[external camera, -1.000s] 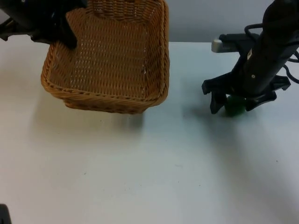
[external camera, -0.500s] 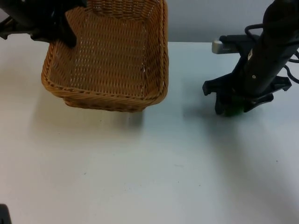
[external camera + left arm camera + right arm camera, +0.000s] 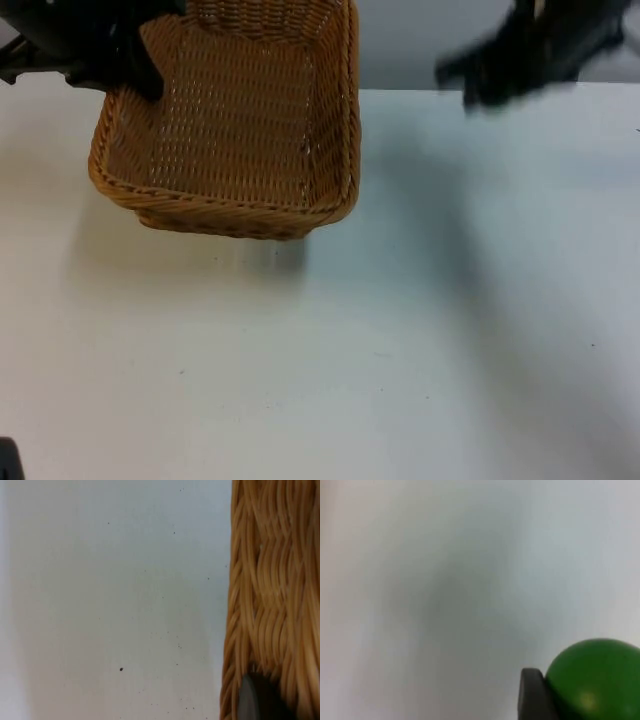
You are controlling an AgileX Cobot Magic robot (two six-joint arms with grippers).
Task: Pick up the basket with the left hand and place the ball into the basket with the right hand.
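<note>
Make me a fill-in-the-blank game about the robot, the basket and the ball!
1. The left hand holds the wicker ___ by its rim.
2. The ball in the right hand is coloured ___.
3. The inside of the basket holds ___ so far.
4. The table under everything is coloured ___.

Missing words: basket; green; nothing; white

White table top (image 3: 330, 360) with small dark specks, grey partition wall (image 3: 410, 45) behind.
</note>
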